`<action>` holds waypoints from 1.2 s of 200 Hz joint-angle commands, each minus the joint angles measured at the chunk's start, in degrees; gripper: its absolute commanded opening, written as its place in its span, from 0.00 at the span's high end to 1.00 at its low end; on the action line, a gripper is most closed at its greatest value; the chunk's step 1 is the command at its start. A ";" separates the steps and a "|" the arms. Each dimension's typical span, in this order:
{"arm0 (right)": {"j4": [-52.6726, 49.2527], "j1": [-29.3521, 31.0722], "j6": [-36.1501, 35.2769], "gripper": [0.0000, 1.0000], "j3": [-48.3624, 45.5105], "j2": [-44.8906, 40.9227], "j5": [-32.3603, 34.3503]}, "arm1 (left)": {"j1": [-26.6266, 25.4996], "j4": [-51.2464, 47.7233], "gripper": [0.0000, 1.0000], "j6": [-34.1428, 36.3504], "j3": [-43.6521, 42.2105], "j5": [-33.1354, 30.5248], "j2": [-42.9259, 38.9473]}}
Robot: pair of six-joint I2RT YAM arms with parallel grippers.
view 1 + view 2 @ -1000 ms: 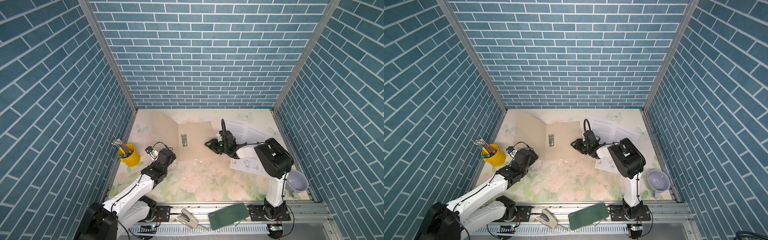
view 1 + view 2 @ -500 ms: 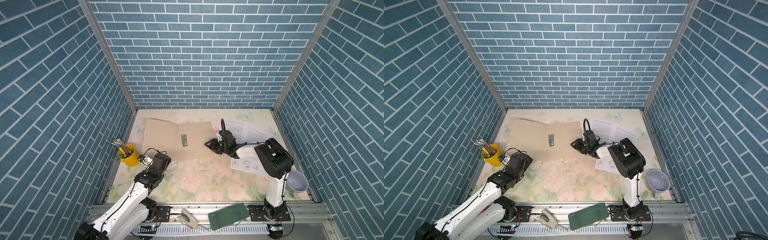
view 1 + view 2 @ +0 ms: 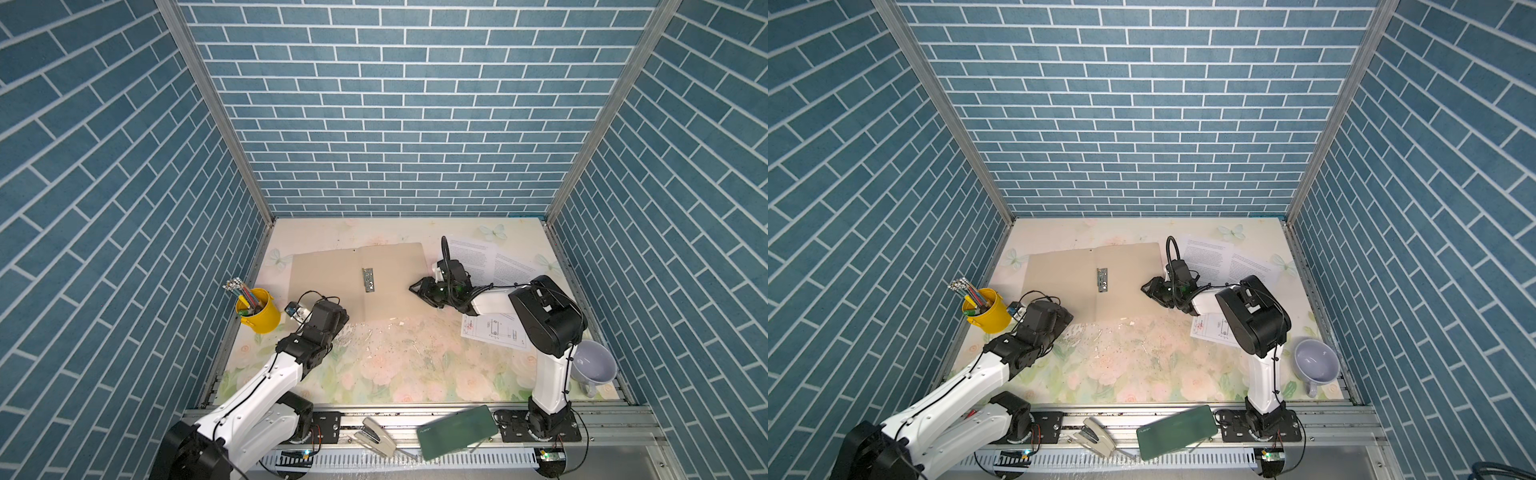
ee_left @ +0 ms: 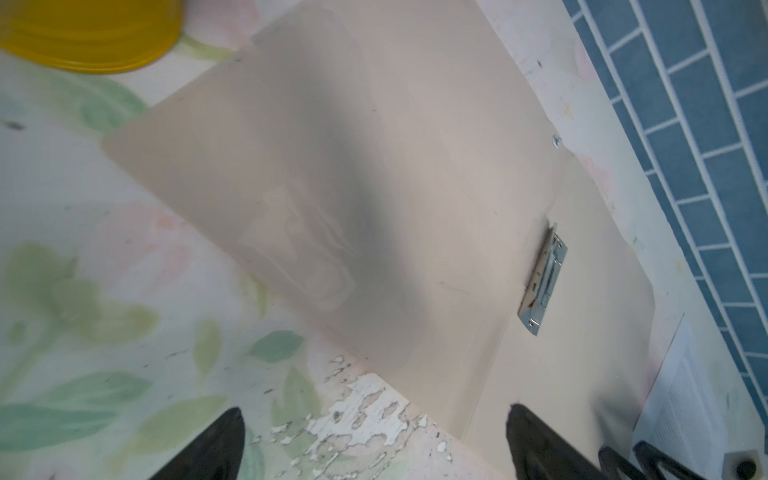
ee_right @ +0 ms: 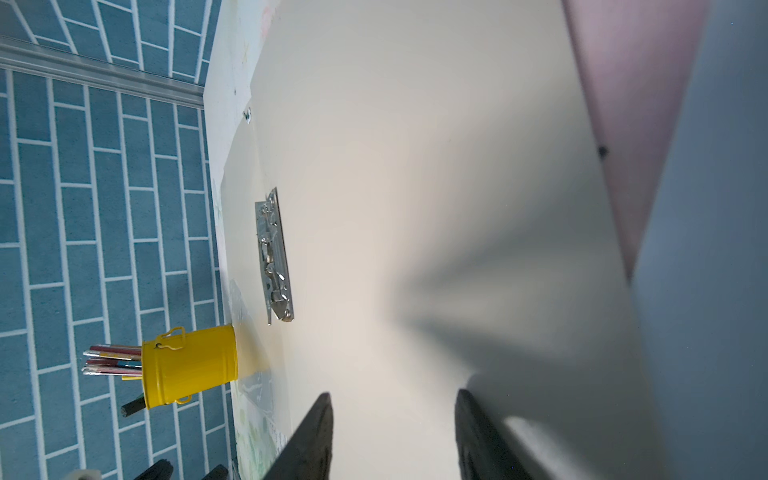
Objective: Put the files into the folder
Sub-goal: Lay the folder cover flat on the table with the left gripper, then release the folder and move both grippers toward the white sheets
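The folder (image 3: 390, 274) is laid open and flat toward the back of the table (image 3: 415, 374), with its metal clip (image 3: 368, 279) exposed at the spine, so the opening step can be judged done. No paper is seen inside it. A printed sheet (image 3: 478, 257) and a second printed sheet (image 3: 517, 272) are left side by side just beyond the folder's right edge, and the sheet with drawings (image 3: 494, 332) lies nearer the front, partly hidden under the right arm. The left claw (image 4: 374, 444) is spread wide and empty at the folder's near edge. The right claw (image 5: 395, 399) is held low over the right flap, jaws partly apart with nothing between them. All three sheets remain to be picked up and laid in.
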 commanded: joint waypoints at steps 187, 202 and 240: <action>-27.54 -7.03 -16.88 0.01 3.41 -18.69 18.80 | 0.66 3.71 0.00 29.70 35.15 17.93 36.30; -29.03 -8.94 -16.71 0.01 3.59 -20.53 19.07 | 0.17 0.39 0.00 30.29 39.83 18.94 39.08; -32.97 -14.86 -16.55 0.02 4.11 -23.84 18.66 | -1.46 -8.04 0.00 31.86 51.46 18.48 44.56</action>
